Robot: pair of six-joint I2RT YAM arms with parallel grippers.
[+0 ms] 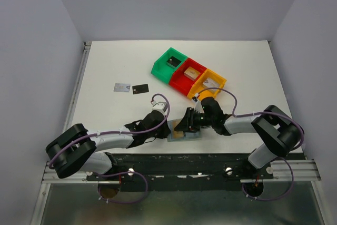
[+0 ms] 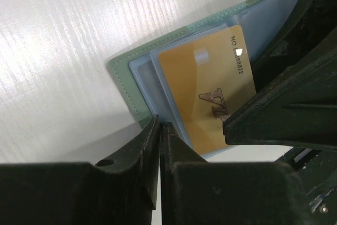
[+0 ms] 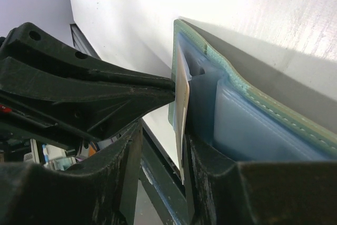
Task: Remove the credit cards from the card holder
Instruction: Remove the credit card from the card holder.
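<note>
Card holder (image 2: 120, 69) lies opened flat on the bench (image 1: 237, 61), with both grippers at it. I count 1 card at the holder: the tan-gold card (image 2: 202, 82), lying over the clear sleeves. How much of it sits inside a pocket I cannot tell.

Left gripper (image 2: 159, 125): jaws together, with only a hairline slit between them, and the tips set at the holder's left edge. I judge this to be a hold-down, so that the soft holder neither slides nor lifts when the card is drawn. Whether a sliver of sleeve is nipped between the tips I cannot tell.

Right gripper (image 3: 166, 140): jaws apart, straddling the card's edge over the holder's left half. In the right wrist view the card stands edge-on against 1 finger, with a gap to the other. As I read it, this is not yet a grip.

Silver-grey card (image 1: 122, 87) and black card (image 1: 140, 89) lie flat, side by side, well apart from the holder on its far-left side. Judgement: 2 of 3 are out and 1 is left.

Row of bins (image 1: 179, 84) stands beyond the holder. It plays no part in this job.

Next move, in my view, is to close on the card and pull along the sleeve's line. The risk is that the holder drags with it if the hold-down slips.
</note>
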